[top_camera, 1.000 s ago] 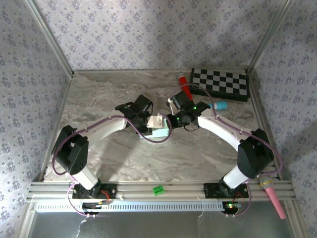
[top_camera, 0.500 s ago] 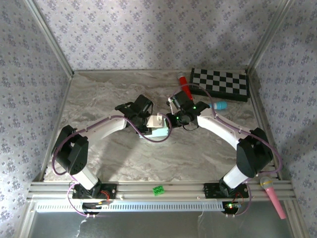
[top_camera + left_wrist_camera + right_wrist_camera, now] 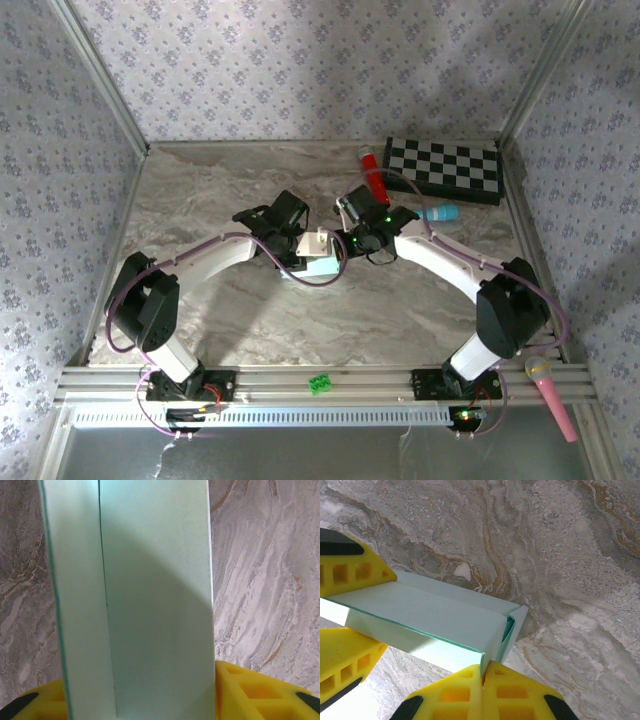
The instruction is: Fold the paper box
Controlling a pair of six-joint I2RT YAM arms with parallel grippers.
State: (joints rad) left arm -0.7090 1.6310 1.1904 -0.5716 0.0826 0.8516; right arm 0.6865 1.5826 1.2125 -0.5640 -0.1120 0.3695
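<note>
The paper box [image 3: 322, 264] is pale mint card, partly folded, at mid-table between both arms. My left gripper [image 3: 301, 243] is shut on it: in the left wrist view the box [image 3: 155, 605] stands upright between the yellow fingers [image 3: 260, 692], with the gripper [image 3: 142, 702] closed across its width. The right wrist view shows the box [image 3: 430, 615] lying across the frame with an end flap tucked in. My right gripper [image 3: 483, 666] is shut, its tips pinching the folded card edge. The same gripper [image 3: 347, 243] sits at the box's right end in the top view.
A checkerboard [image 3: 445, 168] lies at the back right, with a red toy microphone [image 3: 372, 178] and a teal one [image 3: 440, 213] beside it. On the front rail rest a pink microphone [image 3: 550, 392] and a small green part [image 3: 320, 382]. Patterned walls enclose the marble table [image 3: 200, 200].
The right wrist has edged slightly left toward the box. The left arm and the box have held still.
</note>
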